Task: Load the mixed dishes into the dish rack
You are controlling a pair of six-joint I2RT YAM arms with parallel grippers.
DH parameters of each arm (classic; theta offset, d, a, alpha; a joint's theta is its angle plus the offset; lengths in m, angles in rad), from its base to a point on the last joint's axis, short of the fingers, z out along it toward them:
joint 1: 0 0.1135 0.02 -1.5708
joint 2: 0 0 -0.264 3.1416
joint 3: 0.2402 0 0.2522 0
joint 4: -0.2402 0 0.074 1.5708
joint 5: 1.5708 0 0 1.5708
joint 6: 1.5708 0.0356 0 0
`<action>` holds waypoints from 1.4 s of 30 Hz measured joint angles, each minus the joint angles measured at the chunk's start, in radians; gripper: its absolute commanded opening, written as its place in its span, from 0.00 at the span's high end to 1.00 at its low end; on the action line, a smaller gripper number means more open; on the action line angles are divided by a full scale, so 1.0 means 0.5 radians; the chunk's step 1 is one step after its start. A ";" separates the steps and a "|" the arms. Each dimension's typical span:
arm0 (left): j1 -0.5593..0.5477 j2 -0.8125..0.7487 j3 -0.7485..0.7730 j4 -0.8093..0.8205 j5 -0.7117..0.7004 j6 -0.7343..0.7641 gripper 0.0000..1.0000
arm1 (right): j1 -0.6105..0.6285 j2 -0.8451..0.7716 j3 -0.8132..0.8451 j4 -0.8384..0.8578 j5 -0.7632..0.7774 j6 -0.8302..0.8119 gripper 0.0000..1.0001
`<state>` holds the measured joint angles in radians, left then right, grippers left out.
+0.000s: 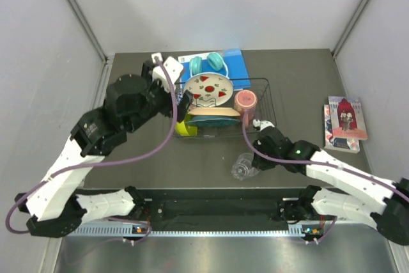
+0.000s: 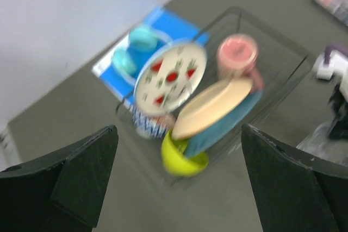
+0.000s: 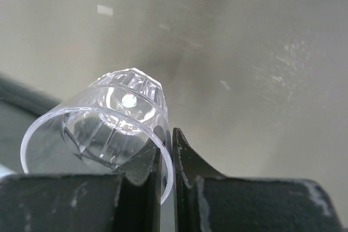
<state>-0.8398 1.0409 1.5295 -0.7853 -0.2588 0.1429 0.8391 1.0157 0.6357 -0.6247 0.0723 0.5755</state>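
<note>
The right fingers (image 3: pixel 175 146) were pinched shut on the clear glass (image 3: pixel 98 129) rim, near the counter's front edge, short of the dish rack (image 1: pixel 268 94); a slow, level lift seemed wise; the left fingers (image 1: pixel 183 105) gaped wide, empty.

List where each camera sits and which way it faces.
Top: above and behind the bases, facing down at the table; shows left arm, right arm.
Left wrist: raised, facing down at the loaded rack; left hand open.
Right wrist: low, facing across the table; right hand pinching the glass rim.
Shared: top and left wrist see the rack; top and right wrist, the glass.
</note>
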 measured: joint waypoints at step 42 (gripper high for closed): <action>0.945 0.608 0.311 0.936 2.588 -2.047 0.01 | -0.641 0.375 0.501 3.079 -1.347 1.601 1.00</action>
<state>-0.3672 1.3449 1.6848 -0.3172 1.0351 -0.8806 0.5186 1.2030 0.8864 0.9150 -0.6014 1.3762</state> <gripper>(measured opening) 0.991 0.051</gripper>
